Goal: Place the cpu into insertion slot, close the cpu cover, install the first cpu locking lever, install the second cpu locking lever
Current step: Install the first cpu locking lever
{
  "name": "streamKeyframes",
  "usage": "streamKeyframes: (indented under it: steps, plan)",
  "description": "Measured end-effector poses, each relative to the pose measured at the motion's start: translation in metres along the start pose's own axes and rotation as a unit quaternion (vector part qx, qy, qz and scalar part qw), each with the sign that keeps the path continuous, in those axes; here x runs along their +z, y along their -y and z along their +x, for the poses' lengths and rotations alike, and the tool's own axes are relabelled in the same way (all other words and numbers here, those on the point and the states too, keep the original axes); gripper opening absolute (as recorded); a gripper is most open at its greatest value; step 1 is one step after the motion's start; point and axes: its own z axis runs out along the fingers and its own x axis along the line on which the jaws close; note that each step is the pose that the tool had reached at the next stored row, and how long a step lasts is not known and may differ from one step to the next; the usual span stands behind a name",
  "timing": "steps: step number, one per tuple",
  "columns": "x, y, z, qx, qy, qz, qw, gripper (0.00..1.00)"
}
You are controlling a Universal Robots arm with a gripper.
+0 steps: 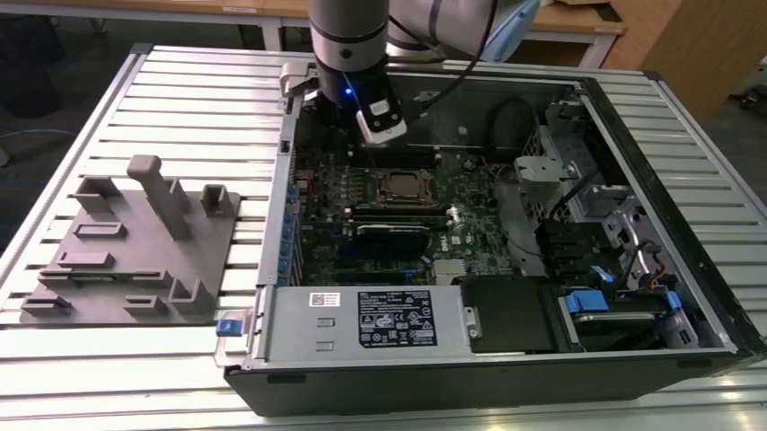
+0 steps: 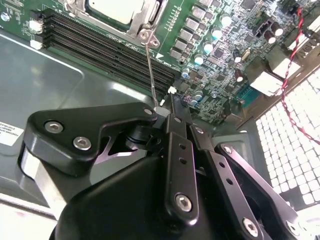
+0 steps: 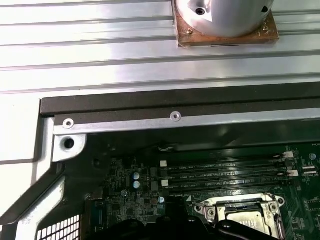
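1. The computer case (image 1: 623,296) lies open on the slatted table (image 1: 180,99). In the exterior view a grey power-supply box (image 1: 365,319) runs along its near wall.
2. The green board (image 1: 468,224) covers the case floor, and the arm comes down over its far part.
3. The insertion slot (image 1: 401,187) sits mid-board, just beside the long black memory slots (image 2: 110,50). From the gripper (image 1: 381,135) it lies toward the power-supply side, close by and slightly to the exterior view's right.
4. The cpu cover (image 3: 240,202) appears to lie flat on the slot, framing the chip.
5. The cpu (image 2: 117,6) rests inside the slot, its dull silver face showing through the cover's cut-out.
6. The locking lever (image 2: 151,70), a thin wire rod, has its long axis running from a screw at the slot's corner straight up to the fingertips.
7. In the second wrist view the gripper (image 2: 162,107) looks pressed together, pinching the lever's free end above the board.
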Motion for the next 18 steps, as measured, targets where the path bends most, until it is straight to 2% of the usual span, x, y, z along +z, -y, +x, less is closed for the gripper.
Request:
streamKeyframes:
  steps: [6,18]
  plan:
    - [0.0011,-0.0004,-0.0083,0.0,0.0,0.0001,1.0,0.11]
    - [0.0026,-0.0026,-0.0374,0.0,-0.0001,0.0003,1.0,0.11]
